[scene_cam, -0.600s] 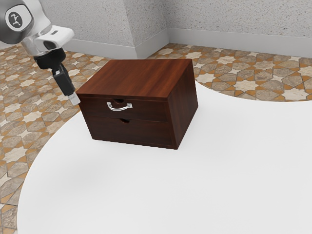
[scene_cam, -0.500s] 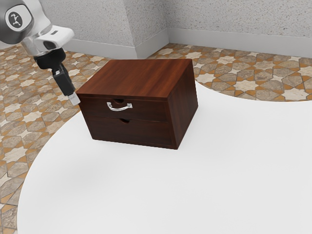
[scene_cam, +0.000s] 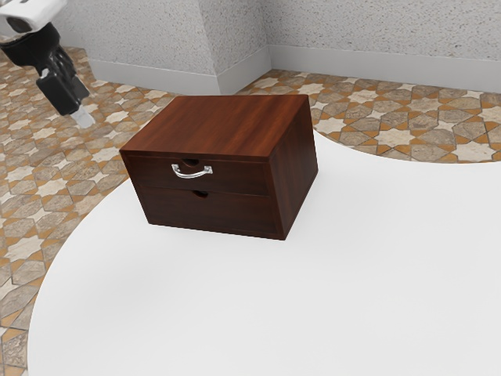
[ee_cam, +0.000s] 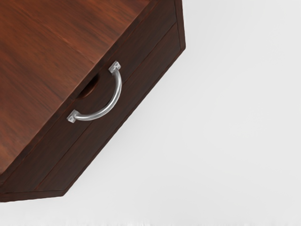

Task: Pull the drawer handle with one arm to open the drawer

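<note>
A dark wooden cabinet (scene_cam: 227,125) with two drawers stands on the white table (scene_cam: 329,298). Its upper drawer front (scene_cam: 235,177) carries a curved silver handle (scene_cam: 192,171) and sits flush with the cabinet. My black gripper (scene_cam: 81,119) hangs at the exterior view's upper left, well apart from the cabinet, above and to the left of its top corner, touching nothing. In the wrist view the handle (ee_cam: 101,96) lies across the drawer front (ee_cam: 131,80), with the cabinet top (ee_cam: 47,52) beside it.
The lower drawer (scene_cam: 207,207) has only a small notch. Patterned tile floor (scene_cam: 47,196) surrounds the round table edge, and grey walls (scene_cam: 352,31) stand behind. Wide bare tabletop lies in front of and to the exterior view's right of the cabinet.
My arm has risen and moved toward the exterior view's upper left, farther from the cabinet corner. The cabinet and its drawer have not moved.
</note>
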Robot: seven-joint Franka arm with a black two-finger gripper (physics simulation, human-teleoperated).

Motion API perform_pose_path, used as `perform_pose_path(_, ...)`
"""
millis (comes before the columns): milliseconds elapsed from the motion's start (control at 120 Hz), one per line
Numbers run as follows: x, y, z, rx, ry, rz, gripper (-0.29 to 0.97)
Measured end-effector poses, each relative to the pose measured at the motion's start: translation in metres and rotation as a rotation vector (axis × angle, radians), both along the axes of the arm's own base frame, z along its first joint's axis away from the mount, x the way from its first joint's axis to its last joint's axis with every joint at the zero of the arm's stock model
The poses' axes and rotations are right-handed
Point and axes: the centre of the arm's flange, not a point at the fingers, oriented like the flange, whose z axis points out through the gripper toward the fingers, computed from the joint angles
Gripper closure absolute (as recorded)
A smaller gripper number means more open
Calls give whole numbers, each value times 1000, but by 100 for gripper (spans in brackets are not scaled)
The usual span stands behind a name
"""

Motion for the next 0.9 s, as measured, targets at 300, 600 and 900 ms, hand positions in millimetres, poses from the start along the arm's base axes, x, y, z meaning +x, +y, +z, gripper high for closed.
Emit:
perform_pose_path(300, 32, -69, -22, 104, 73, -158, 0)
perform_pose_path(600, -19, -38, -91, 222, 143, -177, 0)
perform_pose_path(900, 10, -18, -133, 366, 92, -205, 0)
